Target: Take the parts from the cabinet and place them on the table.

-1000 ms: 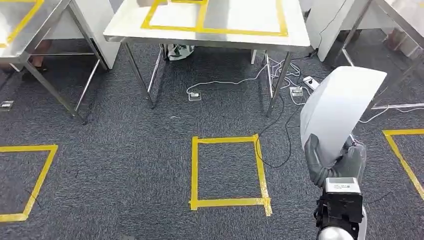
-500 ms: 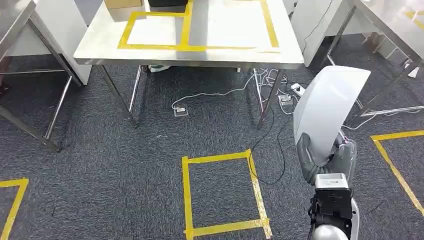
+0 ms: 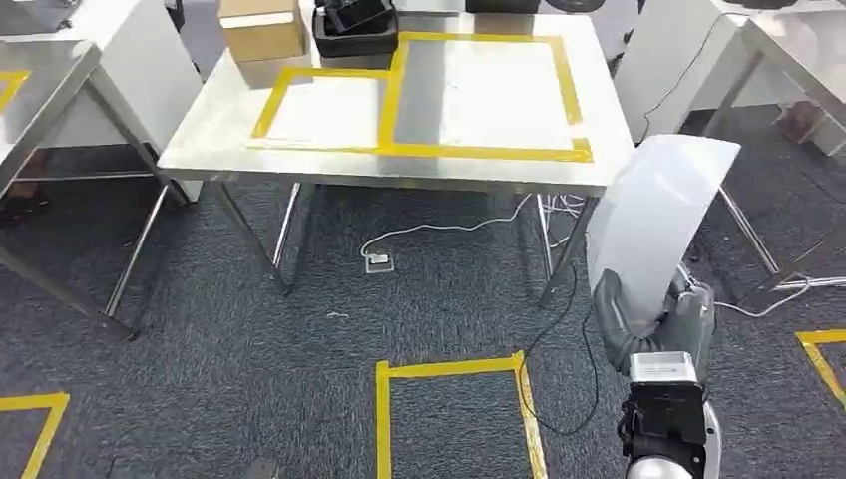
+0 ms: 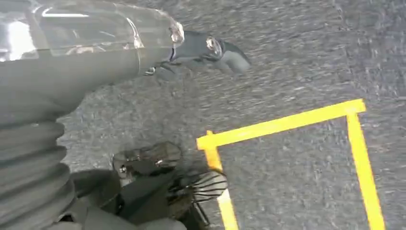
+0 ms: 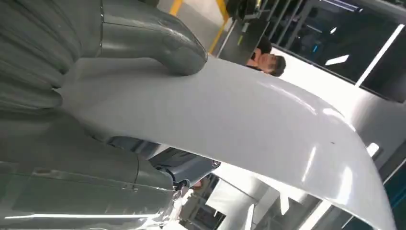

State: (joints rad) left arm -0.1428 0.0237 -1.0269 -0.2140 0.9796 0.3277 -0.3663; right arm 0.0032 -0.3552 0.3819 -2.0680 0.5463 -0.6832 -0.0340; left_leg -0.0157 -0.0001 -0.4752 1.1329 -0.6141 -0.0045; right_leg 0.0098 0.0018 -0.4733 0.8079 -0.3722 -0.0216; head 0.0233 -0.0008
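The robot stands short of the desk, facing it across grey carpet, with the right hand wrapped around the near end of a curved white panel. The thumb presses on one face and the darker fingers close under the other, so the part is clamped and stands up and away from the wrist, its free end near the desk's right corner. The left hand hangs over the floor holding nothing, fingers loosely extended.

The step in hand looks like the carry to the desk. The yellow-taped rectangle on the right half of the top is the likely target; a cardboard box and a black tray sit at the far edge.

To do it well, I'd say the robot should close in squarely and keep the grip firm, since the panel is held at one end only and could swing. The free end needs lifting above the desk edge before reaching forward, or it may knock the rim. Cables trail on the floor under the desk, so footing matters.
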